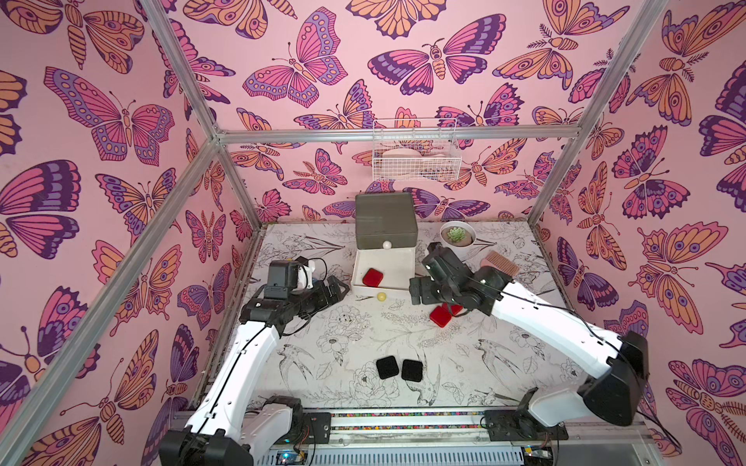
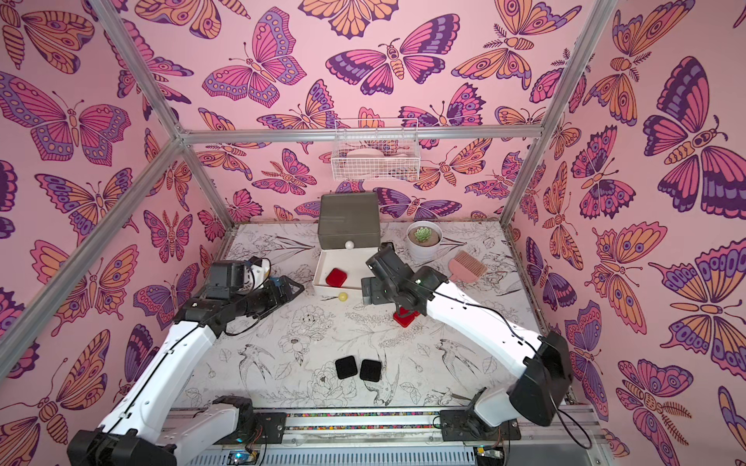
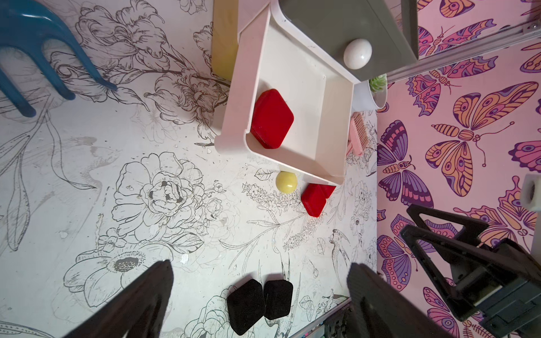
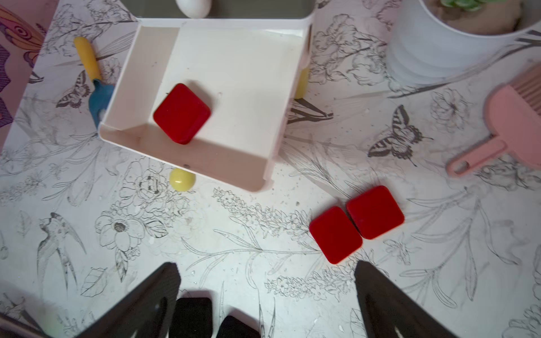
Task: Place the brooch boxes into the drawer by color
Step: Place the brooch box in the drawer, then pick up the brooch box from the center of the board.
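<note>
The drawer (image 1: 385,220) has its white middle tier (image 4: 205,164) pulled out with one red box (image 4: 181,113) lying inside, so I'd bring my right gripper (image 4: 266,264), jaws wide and empty, down over the nearer red box (image 4: 335,234) on the table. It sits tight beside its red neighbour (image 4: 375,212), so I'd straddle its free sides and close gently; my left gripper (image 3: 259,263) hangs wide and empty too
</note>
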Robot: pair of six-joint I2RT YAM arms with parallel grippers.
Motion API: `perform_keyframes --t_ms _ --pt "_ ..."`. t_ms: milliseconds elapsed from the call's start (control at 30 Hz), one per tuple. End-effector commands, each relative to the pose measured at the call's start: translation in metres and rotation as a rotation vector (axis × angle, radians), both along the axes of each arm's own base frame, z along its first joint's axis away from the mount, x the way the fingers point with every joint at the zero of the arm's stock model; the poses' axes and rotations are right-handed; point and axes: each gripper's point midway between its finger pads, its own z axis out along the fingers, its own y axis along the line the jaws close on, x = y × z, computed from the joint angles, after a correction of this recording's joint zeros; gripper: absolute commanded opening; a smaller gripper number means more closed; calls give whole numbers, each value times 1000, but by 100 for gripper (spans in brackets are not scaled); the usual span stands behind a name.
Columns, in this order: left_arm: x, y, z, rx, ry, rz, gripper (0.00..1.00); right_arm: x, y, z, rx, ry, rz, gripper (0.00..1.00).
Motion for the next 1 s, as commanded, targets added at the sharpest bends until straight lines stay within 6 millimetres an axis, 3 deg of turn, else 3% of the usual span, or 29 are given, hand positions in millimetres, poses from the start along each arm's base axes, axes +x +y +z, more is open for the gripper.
perform_keyframes --t_ms 0,133,300,533,800,967 --pt "-1 -2 -9 31 21 -12 100 -8 -38 -18 -45 14 -141 97" --pt "1 -4 -7 30 21 -18 100 -18 -64 -48 -5 109 -252 95" --pt "0 -5 -9 28 27 -21 100 -14 -74 -68 -19 170 -313 94" --pt "-4 -4 -9 27 21 -17 100 -1 -70 -91 -42 251 -394 100" --pt "-5 -5 -8 24 16 -25 100 22 -52 -116 69 279 -447 100" --pt "-7 -5 -8 24 14 -25 100 31 -46 -136 20 320 -447 99"
